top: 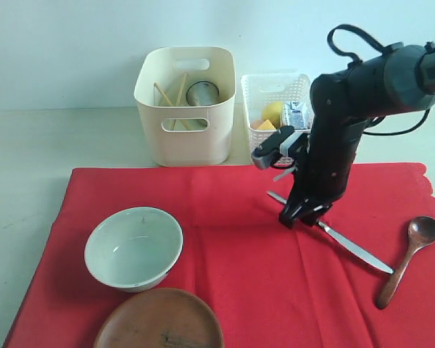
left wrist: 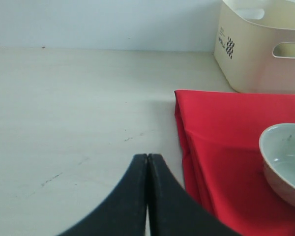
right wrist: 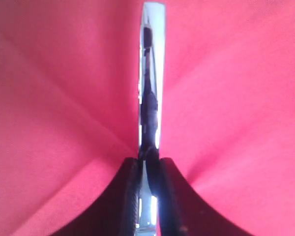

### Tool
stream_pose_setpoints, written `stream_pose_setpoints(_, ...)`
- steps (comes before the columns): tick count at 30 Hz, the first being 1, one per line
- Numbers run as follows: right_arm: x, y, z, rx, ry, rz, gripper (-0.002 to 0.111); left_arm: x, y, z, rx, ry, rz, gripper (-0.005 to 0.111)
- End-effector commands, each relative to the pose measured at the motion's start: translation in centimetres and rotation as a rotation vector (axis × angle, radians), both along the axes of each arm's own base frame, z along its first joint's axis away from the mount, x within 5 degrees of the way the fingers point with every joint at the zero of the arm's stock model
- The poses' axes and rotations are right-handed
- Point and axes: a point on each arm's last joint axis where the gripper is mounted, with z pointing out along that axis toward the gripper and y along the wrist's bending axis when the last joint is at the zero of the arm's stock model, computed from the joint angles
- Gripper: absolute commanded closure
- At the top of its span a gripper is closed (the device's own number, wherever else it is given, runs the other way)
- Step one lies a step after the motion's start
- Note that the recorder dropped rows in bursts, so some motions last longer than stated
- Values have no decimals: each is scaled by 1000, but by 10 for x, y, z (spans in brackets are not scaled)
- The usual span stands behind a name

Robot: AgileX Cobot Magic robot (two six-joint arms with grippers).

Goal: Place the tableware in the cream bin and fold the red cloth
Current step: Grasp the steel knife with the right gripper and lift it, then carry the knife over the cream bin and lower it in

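Exterior view showed cup (top: 202,93) and chopsticks (top: 177,94) in the cream bin (top: 185,145) and my right gripper (top: 302,215) clamped on the knife (top: 355,250), my left gripper (left wrist: 147,164) was shut empty, and bowl (top: 133,246), plate (top: 158,322), spoon (top: 413,250) and unfolded red cloth (top: 239,275) were left.

On the cloth (top: 232,275), the bowl (top: 133,246) and plate (top: 158,320) are set near left, the knife (top: 355,250) and spoon (top: 409,257) right. Beyond it, the bin (top: 185,138) is placed left of the basket (top: 257,90).

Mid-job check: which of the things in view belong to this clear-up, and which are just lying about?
Job: cream bin, chopsticks and steel cup inside it, bowl, wooden plate, spoon, knife in the right tool, red cloth.
Lying about: white basket with lemon, cheese, milk carton.
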Motion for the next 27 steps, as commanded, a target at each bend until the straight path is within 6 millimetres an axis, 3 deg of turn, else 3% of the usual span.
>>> stream_pose_setpoints(1,-1,3,47,117,-129,-23,108,0,0,0,-1,-16,-4,107)
stream_pose_setpoints(14,-20,30,149,647,-380,10,108,0,0,0,-1,-16,-4,107)
stream_pose_setpoints(20,-12,42,174,841,-510,42,108,0,0,0,-1,-16,-4,107)
stream_pose_setpoints(27,13,52,189,975,-683,16,108,0,0,0,-1,-16,-4,107)
